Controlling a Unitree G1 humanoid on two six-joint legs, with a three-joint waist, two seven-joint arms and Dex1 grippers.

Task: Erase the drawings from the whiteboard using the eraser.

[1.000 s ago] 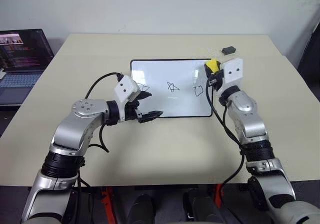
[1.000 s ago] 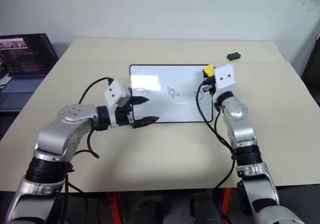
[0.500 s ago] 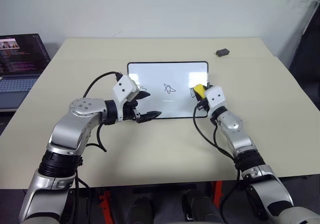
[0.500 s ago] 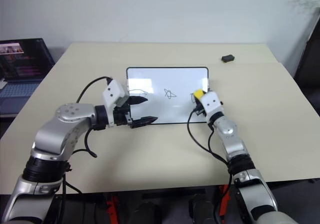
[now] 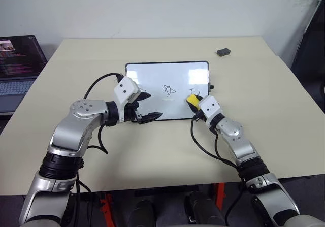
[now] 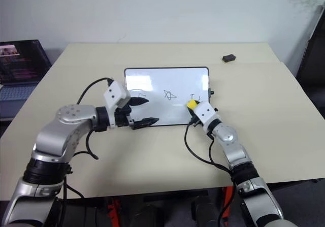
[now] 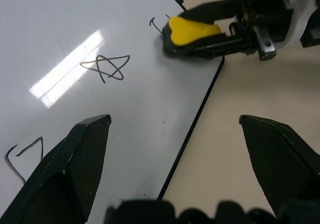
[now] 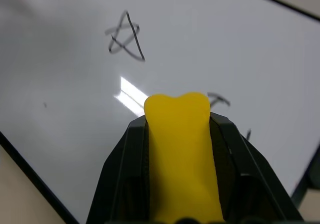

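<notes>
Whiteboard (image 5: 167, 87) lies flat near the middle of the beige surface (image 5: 152, 151), its long edges running side to side. On it I see the drawings: a star-like scribble (image 5: 168, 89) about midway, a partly hidden loop (image 7: 22, 154) toward my left, and only a few strokes (image 5: 193, 90) of the right one, just beyond the eraser. My right tool (image 5: 195, 107) is clamped on the eraser (image 5: 192, 99), the yellow block squeezed between both fingers (image 8: 125, 174) so that its end bulges out. The eraser sits over the board's near right corner, its dark underside down at the white face; I cannot tell for sure that it presses on it. My left tool (image 5: 145, 107) hangs over the board's near left part, its two black fingers (image 7: 75, 159) spread apart and holding nothing. A small dark object (image 5: 222, 52) lies well beyond the board on the far right. A laptop (image 5: 18, 59) stands open off to the left.
</notes>
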